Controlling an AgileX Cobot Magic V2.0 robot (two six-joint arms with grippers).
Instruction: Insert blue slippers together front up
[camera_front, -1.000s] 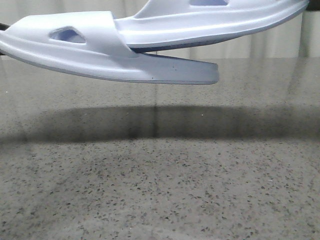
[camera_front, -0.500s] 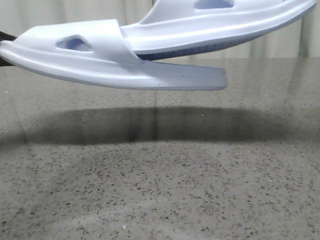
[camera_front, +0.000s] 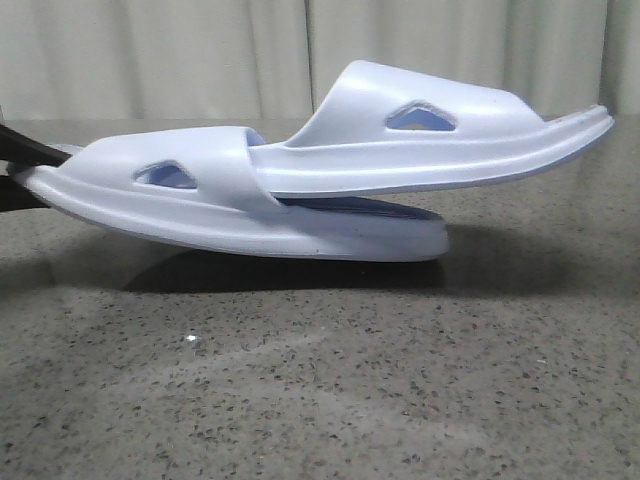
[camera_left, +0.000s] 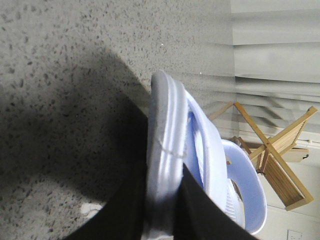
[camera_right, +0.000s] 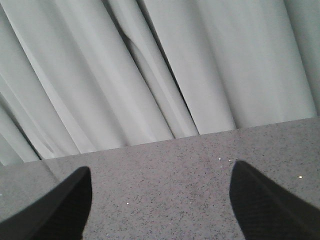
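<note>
The blue slippers (camera_front: 300, 190) are nested, one tucked through the other's strap. The lower slipper (camera_front: 200, 215) sits at the left; its right end looks down on the speckled stone table (camera_front: 320, 380) and its left end is lifted. The upper slipper (camera_front: 440, 140) passes under the lower strap and sticks out to the right, its right end raised off the table.

Left gripper (camera_left: 162, 210): dark fingers (camera_left: 197, 210) clamped on the left end of the lower slipper's sole edge, one each side. In the front view only a dark bit of it shows at the left edge.

Right gripper (camera_right: 160, 200): jaws spread wide, nothing between them, bare table under it, pale curtain (camera_right: 150, 65) beyond the far table edge. Cannot tell where it is relative to the pair.

Open room: the whole near half of the table is bare, and the table right of the lower slipper's end is open too. A wooden rack (camera_left: 272, 155) shows past the slippers in the left wrist view.
</note>
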